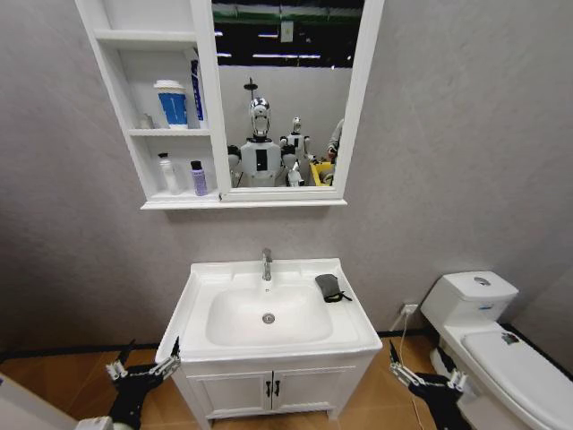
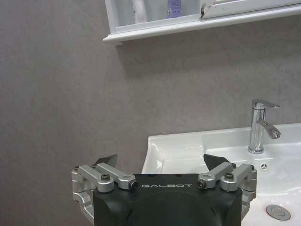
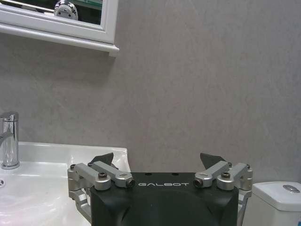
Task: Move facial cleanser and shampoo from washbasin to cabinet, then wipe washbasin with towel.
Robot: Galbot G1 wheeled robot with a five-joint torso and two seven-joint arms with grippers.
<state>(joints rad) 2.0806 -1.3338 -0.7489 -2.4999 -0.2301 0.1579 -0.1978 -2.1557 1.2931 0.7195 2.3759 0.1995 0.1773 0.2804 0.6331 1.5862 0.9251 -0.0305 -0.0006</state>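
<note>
Looking down from the head view, you have the glossy ceramic washbasin (image 1: 273,315) with its oval bowl bare of bottles; 2 bottles stand on the lowest shelf of the cabinet (image 1: 152,116), so wiping is what looks left. The soft dark towel (image 1: 329,287) lies crumpled on the rim right of the chrome faucet (image 1: 267,264). Both arms hang low beside the base.

From the left wrist view, your left gripper (image 2: 161,161) is spread wide, holding nothing, just off the basin's corner.

From the right wrist view, your right gripper (image 3: 160,160) is equally wide and empty, with the toilet (image 3: 277,197) close by. Reaching up carelessly could clip that hard rim, or push the limp towel into the bowl.
</note>
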